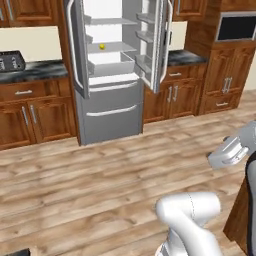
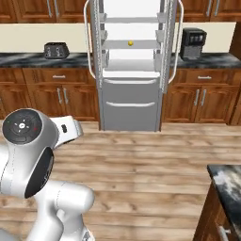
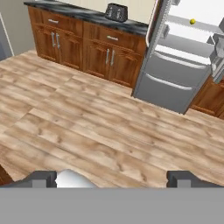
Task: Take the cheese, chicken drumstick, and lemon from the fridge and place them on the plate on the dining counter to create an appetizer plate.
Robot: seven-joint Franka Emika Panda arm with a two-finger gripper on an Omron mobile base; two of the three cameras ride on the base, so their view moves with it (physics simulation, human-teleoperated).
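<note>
Jaws spread wide, holding nothing: in hand view the two dark fingertips (image 3: pixel 41 178) stand far apart at the bottom, w/ bare wood floor (image 3: pixel 87 131) between and beyond them. Gripper (image 3: pixel 113 179) is well away from the fridge (image 3: pixel 175 83), pointed across the floor toward it. Tips are cut off by the lower edge, so their full shape is hard to make out.

Fridge has both upper doors swung open; white interior and shelves on show. Lemon (image 2: pixel 130 43) sits alone on a middle shelf, a small yellow dot, too small for detail; also seen from left base view (image 1: pixel 102 46) and hand view (image 3: pixel 192 21). Lower grey drawers shut.

Counter (image 2: pixel 230 188): just a marbled corner w/ brown side at the right edge of right base view, rest cut off.

Toaster (image 2: pixel 56 49) on wall counter left of fridge; dark coffee machine (image 2: pixel 193 42) on counter to its right. In left base view the arm's end is cropped by the right edge.
</note>
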